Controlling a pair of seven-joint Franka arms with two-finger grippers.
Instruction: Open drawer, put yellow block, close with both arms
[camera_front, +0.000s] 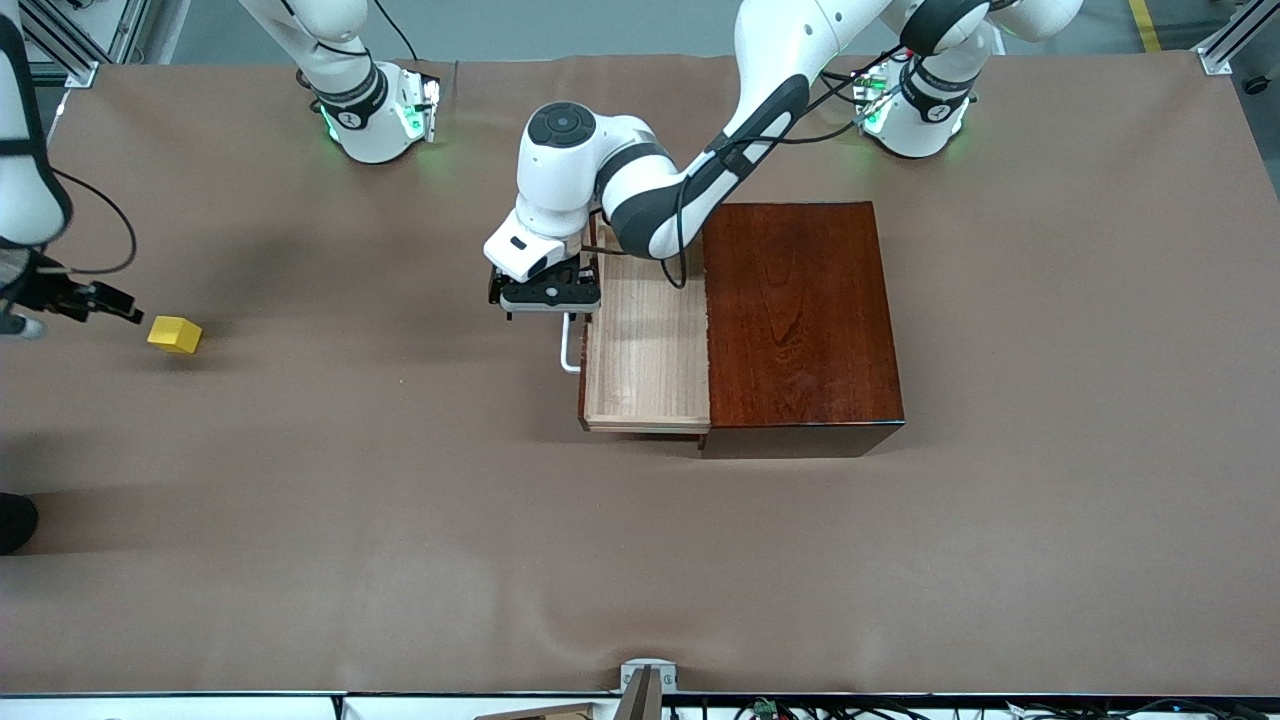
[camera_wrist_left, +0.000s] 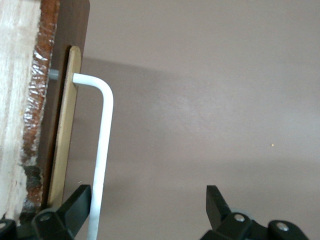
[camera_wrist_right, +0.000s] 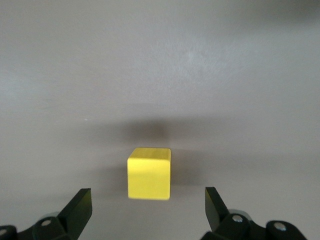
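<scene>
The drawer (camera_front: 648, 345) stands pulled out of the wooden box (camera_front: 800, 315) and holds nothing. The left claw (camera_front: 549, 297) is spread around its white handle (camera_front: 570, 350), not pinching it. Well apart from the box, toward the right arm's end of the table (camera_front: 400, 520), the yellow block (camera_front: 175, 334) lies just ahead of and below the spread right claw (camera_front: 100, 300).

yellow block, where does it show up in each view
Front view: the yellow block lies on the brown table cover toward the right arm's end, just ahead of the right gripper.
Left wrist view: not in it; only the wooden drawer, its white handle and the cover show.
Right wrist view: the block sits centred, just ahead of the open fingers.
Shared landmark: the brown table cover.
</scene>
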